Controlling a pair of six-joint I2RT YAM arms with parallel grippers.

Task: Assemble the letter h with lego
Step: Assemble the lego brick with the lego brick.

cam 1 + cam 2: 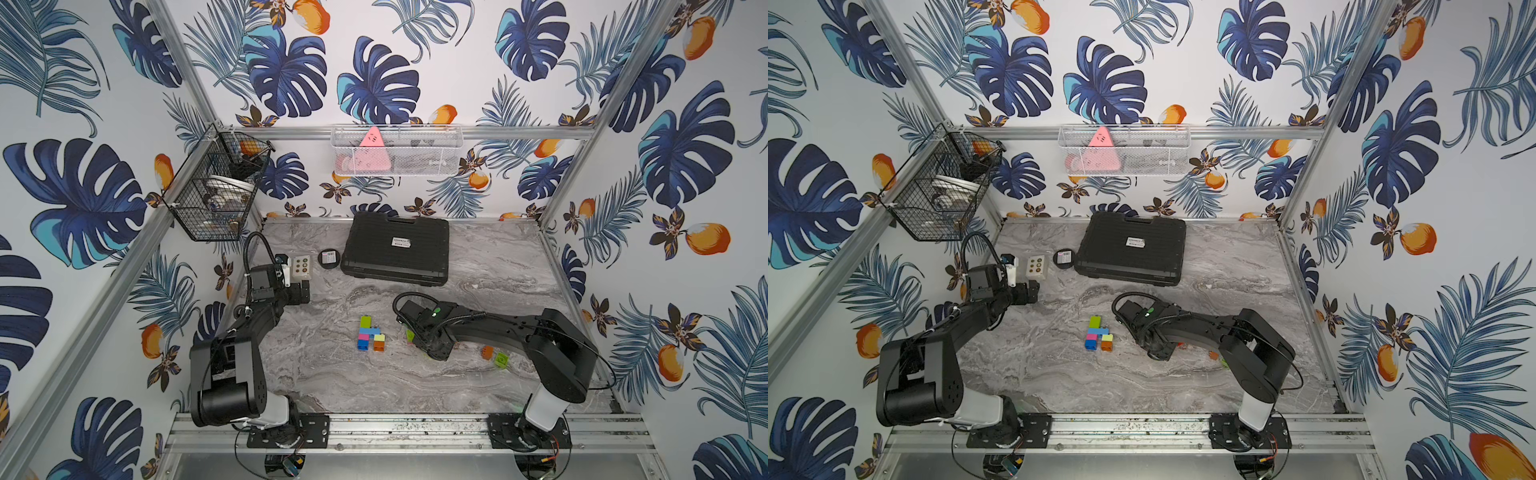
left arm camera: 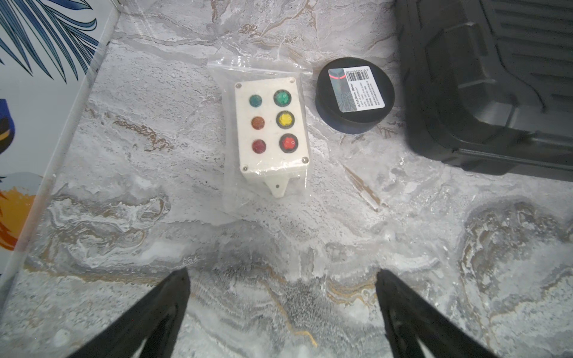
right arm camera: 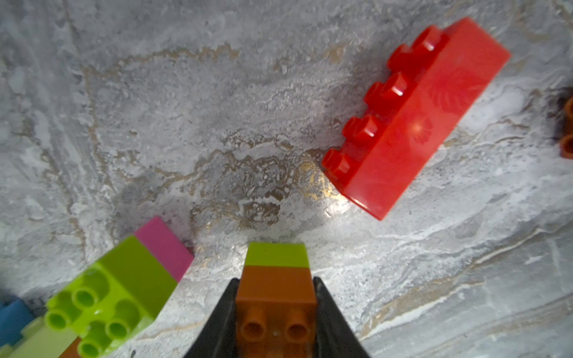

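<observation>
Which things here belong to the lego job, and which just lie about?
Job: partly built multicoloured brick cluster; orange-and-lime brick stack; long red studded brick; lime-and-pink brick stack.
Lying about: black plastic case; white button box in clear bag; round black labelled puck.

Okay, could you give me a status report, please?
Left gripper open by button box. Right gripper shut on orange-lime bricks. Lime-pink stack close beside; assembly mid-table.

blue brick (image 3: 12,319): blurred, cut off | orange brick (image 3: 569,130): cut off at edge
</observation>
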